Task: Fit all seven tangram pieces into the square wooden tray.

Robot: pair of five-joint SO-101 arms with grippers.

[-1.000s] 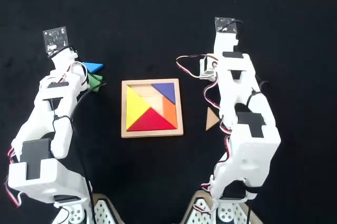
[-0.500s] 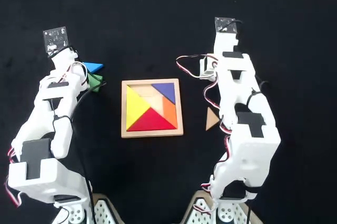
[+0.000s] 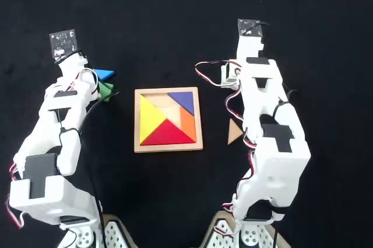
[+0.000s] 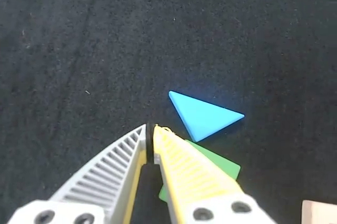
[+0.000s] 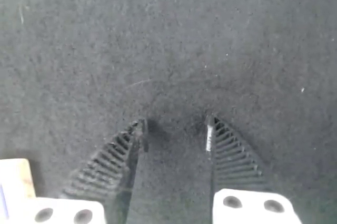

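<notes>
Nearest, the left arm [image 3: 44,160] and right arm [image 3: 274,143] rise from the front edge of the table [image 3: 175,201], with open black cloth between them.

Further in, the tray [image 3: 139,143] lies flat between the arms, touching neither. It is a square of pale wood with a raised rim. Inside it, a yellow triangle [image 3: 150,118], a red triangle [image 3: 168,135], an orange piece [image 3: 187,123] and a dark blue piece [image 3: 183,101] lie flat, edge to edge. A wood-toned patch [image 3: 166,108] sits between the yellow and the dark blue. I cannot tell whether it is a piece or bare floor.

A tan triangle [image 3: 234,133] lies on the cloth just right of the tray, close against the right arm.

Past the tray's far left corner, a green piece [image 3: 105,91] lies partly under the left arm, and a blue triangle [image 3: 105,74] sits right against its far side. The left jaws are clenched on nothing, with their tips over bare cloth beside the blue triangle and one jaw above the green piece. The right jaws are spread apart over bare cloth near a tray corner.

Beyond both arms, wide black cloth runs to the table's far edge.
</notes>
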